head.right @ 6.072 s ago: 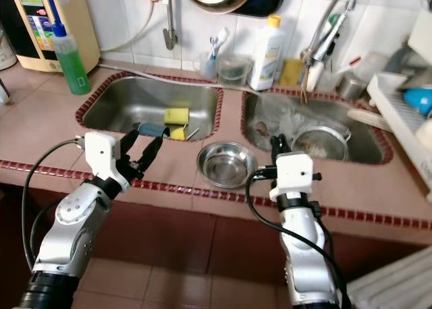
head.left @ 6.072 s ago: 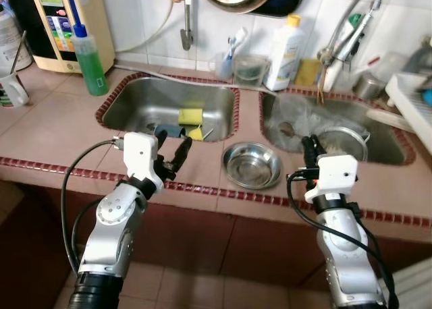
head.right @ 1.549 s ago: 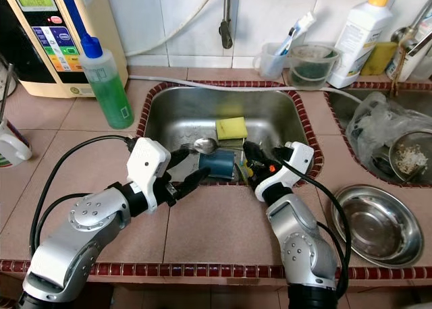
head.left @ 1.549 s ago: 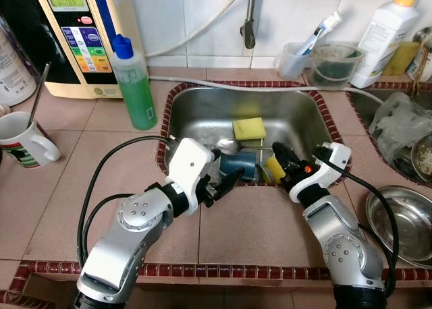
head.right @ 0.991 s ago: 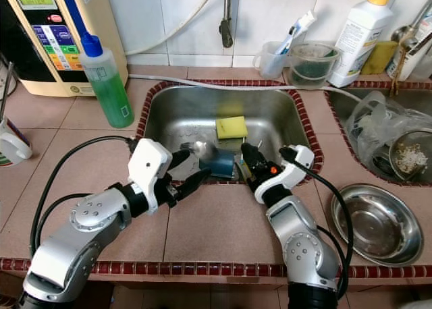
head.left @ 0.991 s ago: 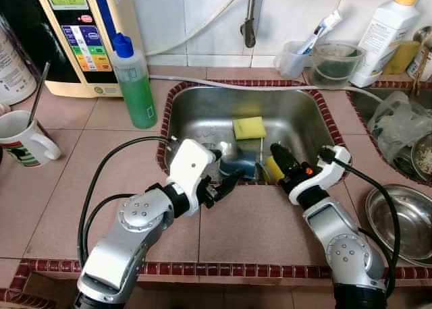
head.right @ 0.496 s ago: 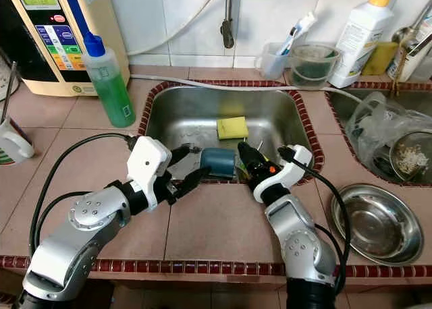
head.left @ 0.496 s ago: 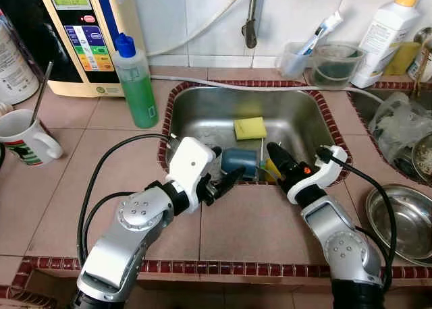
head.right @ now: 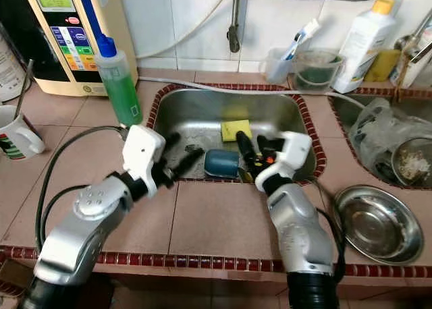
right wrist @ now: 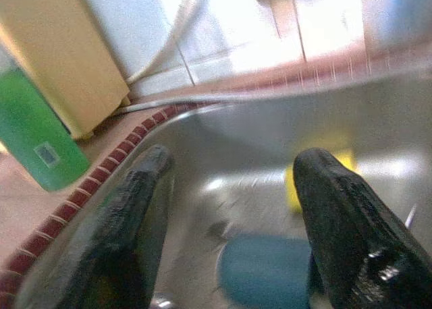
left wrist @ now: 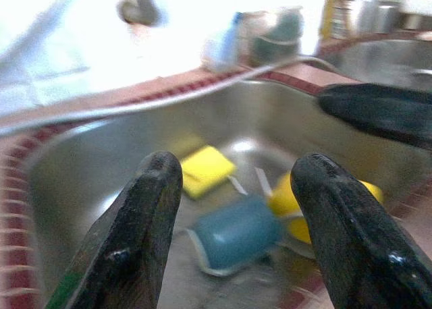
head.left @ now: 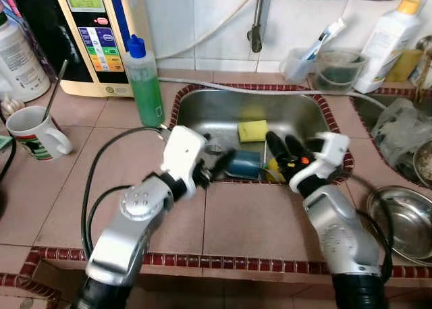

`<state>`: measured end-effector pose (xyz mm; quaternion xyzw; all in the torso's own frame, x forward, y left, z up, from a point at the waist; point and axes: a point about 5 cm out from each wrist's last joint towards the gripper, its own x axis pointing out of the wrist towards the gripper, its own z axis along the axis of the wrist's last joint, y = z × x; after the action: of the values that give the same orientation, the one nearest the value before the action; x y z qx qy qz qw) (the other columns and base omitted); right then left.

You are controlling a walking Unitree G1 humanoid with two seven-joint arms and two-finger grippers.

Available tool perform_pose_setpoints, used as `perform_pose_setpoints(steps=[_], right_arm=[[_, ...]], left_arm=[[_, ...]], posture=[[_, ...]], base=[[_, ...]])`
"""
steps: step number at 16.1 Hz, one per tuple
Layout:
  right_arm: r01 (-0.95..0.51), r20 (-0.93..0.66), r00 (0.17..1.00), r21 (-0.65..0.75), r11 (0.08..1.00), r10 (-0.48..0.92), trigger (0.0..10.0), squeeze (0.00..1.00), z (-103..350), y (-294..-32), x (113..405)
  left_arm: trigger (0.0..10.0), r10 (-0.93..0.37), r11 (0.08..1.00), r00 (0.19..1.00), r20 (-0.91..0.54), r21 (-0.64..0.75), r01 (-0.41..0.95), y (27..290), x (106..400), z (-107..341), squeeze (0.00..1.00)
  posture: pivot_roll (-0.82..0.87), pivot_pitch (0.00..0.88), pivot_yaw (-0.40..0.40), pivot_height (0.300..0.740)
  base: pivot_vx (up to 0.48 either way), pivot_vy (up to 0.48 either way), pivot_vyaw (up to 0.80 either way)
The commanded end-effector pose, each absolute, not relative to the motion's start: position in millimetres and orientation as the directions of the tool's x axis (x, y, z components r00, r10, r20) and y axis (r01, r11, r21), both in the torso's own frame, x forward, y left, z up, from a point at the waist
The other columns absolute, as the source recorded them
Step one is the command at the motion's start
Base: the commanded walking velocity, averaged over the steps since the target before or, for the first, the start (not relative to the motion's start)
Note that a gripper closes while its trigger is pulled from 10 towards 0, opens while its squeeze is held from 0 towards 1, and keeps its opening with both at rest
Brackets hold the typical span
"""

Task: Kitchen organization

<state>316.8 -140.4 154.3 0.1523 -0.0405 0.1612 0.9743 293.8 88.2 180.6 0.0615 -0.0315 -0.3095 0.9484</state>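
Left eye view: tiled desk with a steel sink sunk into it. Lying on its side in the sink, a blue cup, with a yellow sponge just behind it and a second yellow item, too hidden to name, beside the right claw. Left claw poised at the sink's near edge, fingers spread, tips close to the cup but holding nothing. Right claw reaching in from the other side, fingers parted, also empty. Around the sink: green soap bottle, white mug, steel bowl on the desk to the right.

Right eye view: same arrangement; blue cup between the two claws, not gripped by either.

Left wrist view: two black fingers wide apart, framing the blue cup and sponge on the sink floor; the other claw's finger entering from the side.

Right wrist view: fingers open wide above the blue cup, the green bottle off to one side.

Progress, judged from this: early. Nothing lifted yet; cup and sponges unsorted in the sink, bowl and mug unplaced on the desk.
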Motion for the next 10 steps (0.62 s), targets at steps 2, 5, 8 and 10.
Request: perform_pose_setpoints(steps=[2, 5, 8, 10], right_arm=[[-0.336, 0.175, 0.932, 0.093, 0.937, 0.316, 10.0, 1.0, 163.2, -131.8, 317.5], [-0.152, 0.188, 0.971, 0.016, 0.988, 0.147, 10.0, 1.0, 156.8, -142.6, 324.1], [-0.076, 0.21, 0.975, -0.002, 0.997, 0.075, 10.0, 1.0, 153.4, -149.5, 322.3], [-0.062, 0.216, 0.975, -0.005, 0.998, 0.061, 10.0, 1.0, 152.5, -151.9, 320.3]], left_arm=[[10.0, -0.553, 0.825, 0.832, 0.045, 0.165, 0.54, 91.8, 300.5, 181.5, 0.0], [10.0, -0.488, 0.865, 0.872, 0.047, 0.162, 0.475, 102.1, 312.5, 170.6, 0.0], [10.0, -0.442, 0.895, 0.894, 0.076, 0.113, 0.433, 108.9, 319.9, 165.1, 0.0], [10.0, -0.429, 0.903, 0.899, 0.087, 0.077, 0.424, 110.8, 321.3, 162.6, 0.0]], posture=[[-0.09, 0.0, -0.013, 0.74], [-0.11, 0.0, -0.013, 0.74], [-0.12, 0.0, -0.019, 0.74], [-0.12, 0.0, -0.023, 0.74]], base=[[0.0, 0.0, 0.0], [0.0, 0.0, 0.0], [0.0, 0.0, 0.0], [0.0, 0.0, 0.0]])
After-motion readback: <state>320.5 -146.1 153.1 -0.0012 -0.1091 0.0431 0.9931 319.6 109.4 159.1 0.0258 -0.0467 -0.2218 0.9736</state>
